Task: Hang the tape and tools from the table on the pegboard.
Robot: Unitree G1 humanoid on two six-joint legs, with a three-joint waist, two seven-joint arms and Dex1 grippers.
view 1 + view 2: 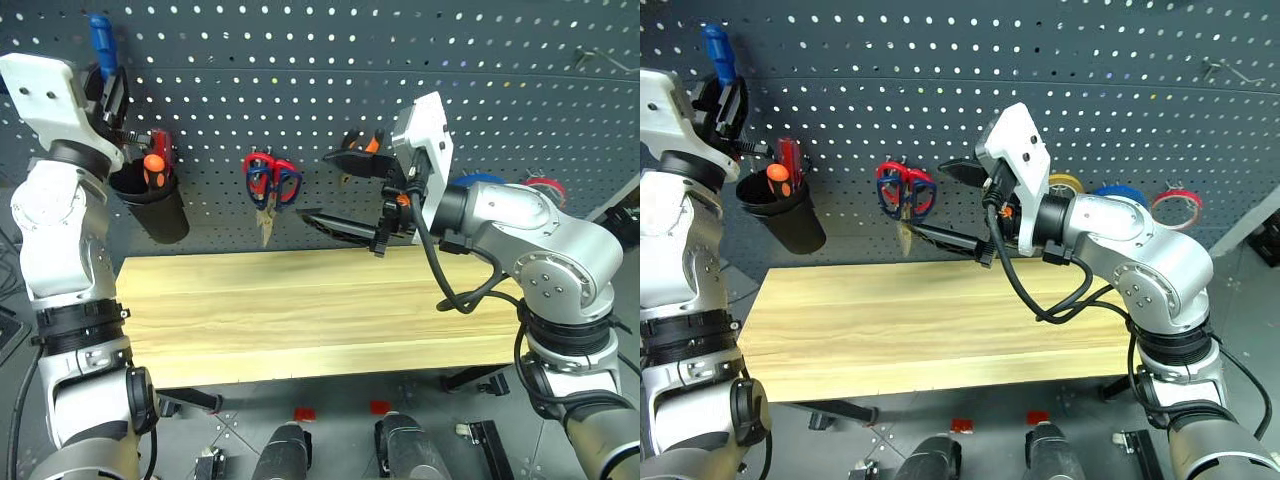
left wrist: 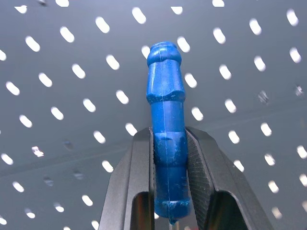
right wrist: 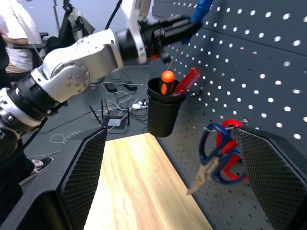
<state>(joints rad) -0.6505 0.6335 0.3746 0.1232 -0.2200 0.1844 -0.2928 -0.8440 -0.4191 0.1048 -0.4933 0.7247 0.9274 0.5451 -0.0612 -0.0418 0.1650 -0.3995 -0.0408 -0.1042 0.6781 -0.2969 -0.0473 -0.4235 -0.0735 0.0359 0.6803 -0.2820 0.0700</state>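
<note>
Left hand [image 1: 108,95] upper left, clamped on blue screwdriver [image 2: 166,124] above black cup [image 1: 152,205] on pegboard [image 1: 300,60], right hand [image 1: 362,195] centre frame, fingers wide, nothing held, bench [image 1: 300,310] below.

The table [image 1: 300,310] has a light wooden plank top, its far edge running along the foot of the pegboard [image 1: 300,80]. Black metal legs seem to show beneath its near edge.
</note>
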